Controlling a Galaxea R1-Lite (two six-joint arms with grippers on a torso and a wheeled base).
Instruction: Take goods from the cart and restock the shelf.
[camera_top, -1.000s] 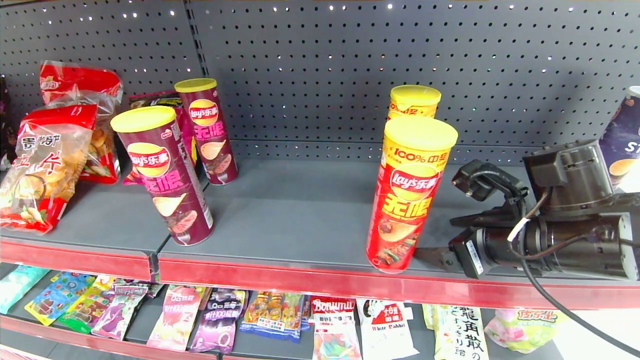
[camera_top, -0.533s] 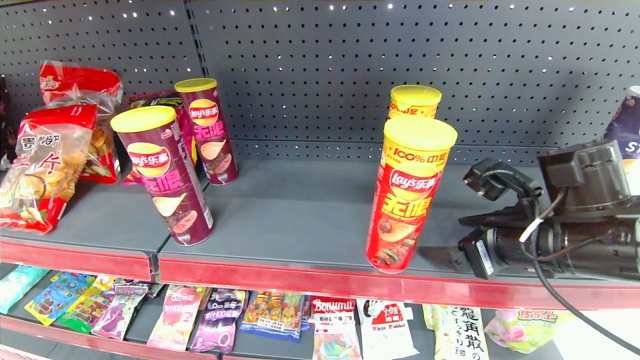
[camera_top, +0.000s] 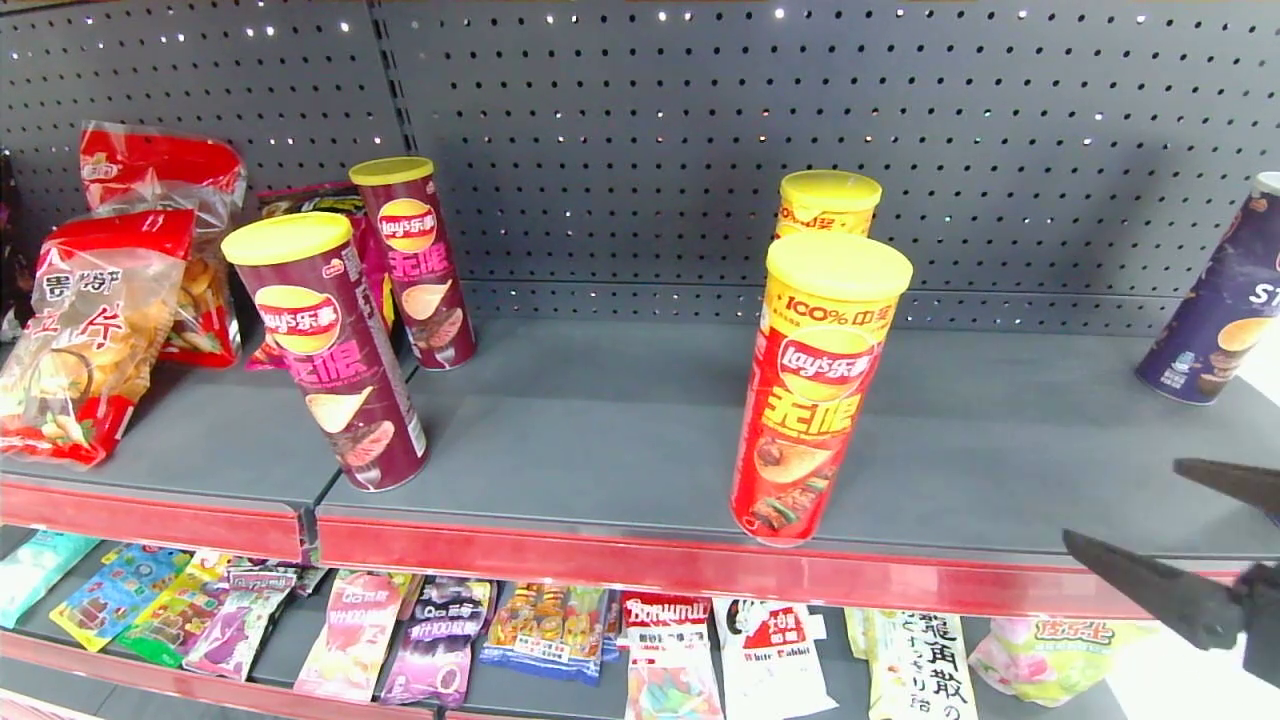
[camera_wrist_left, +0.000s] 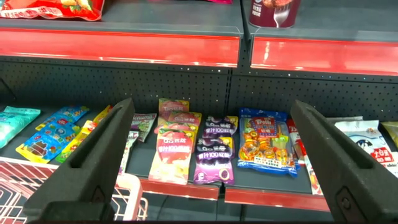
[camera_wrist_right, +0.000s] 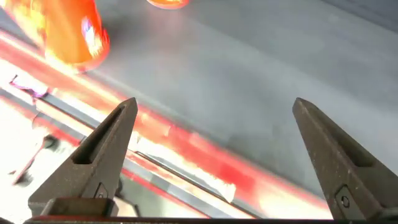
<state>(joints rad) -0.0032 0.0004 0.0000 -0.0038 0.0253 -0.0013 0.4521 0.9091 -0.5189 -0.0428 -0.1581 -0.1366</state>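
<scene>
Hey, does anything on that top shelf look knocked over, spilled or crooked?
Nothing is spilled or toppled. The red chip can stands upright but right at the front edge of the shelf, well ahead of the yellow-lidded can behind it; maybe nudge it back.

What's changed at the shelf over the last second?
The right gripper, open and empty, has pulled back off the shelf toward the robot's right, away from the red chip can, uncovering the dark blue can. Nothing was grasped or released. The red can, maroon cans and snack bags stayed put.
</scene>
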